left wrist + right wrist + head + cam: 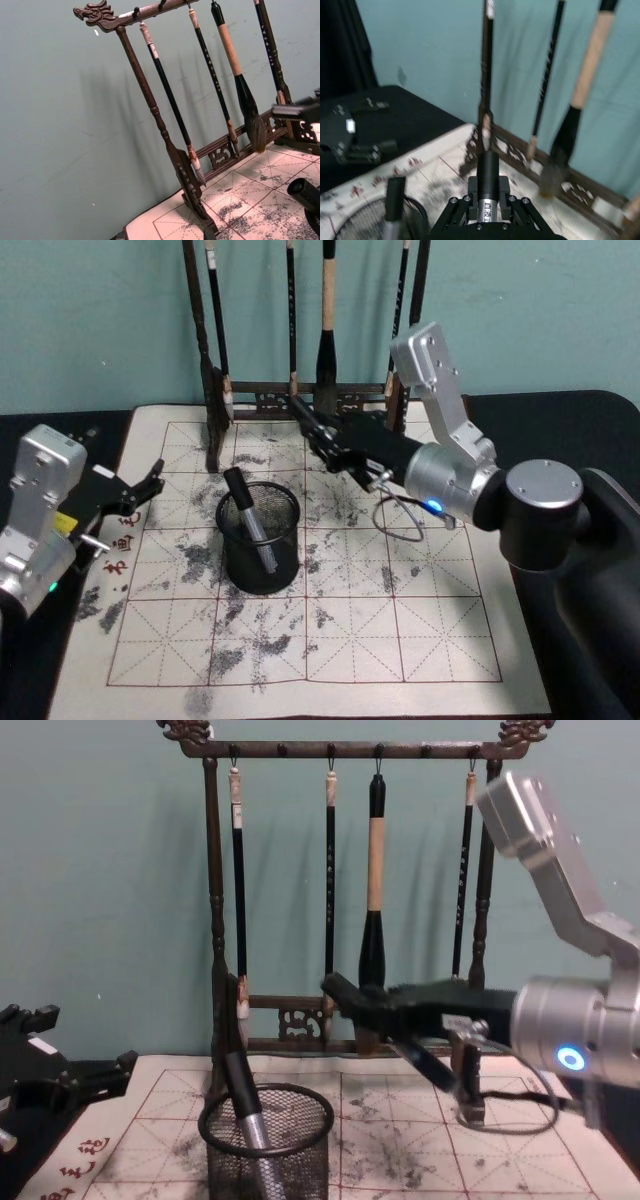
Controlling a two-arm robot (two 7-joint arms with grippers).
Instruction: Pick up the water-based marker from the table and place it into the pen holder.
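Gripping one water-based marker (488, 172), black end forward, in the right gripper (318, 437), fingers clamped on the silver barrel. Held raised over the mat (440, 640), behind and right of the pen holder (262, 575), apart from its rim, just before the lower rail of the brush rack (212, 920). Noting a second marker (248, 515) inside the holder, leaning rear-left. Standing close behind the gripped marker, as obstruction: the rack and its hanging brushes (375, 850). Looped beside the right arm: a grey cable (400, 525). Parked at the mat's left edge: the left gripper (140, 490). Counting two markers, one holder, one rack, four brushes, one ink-stained mat.
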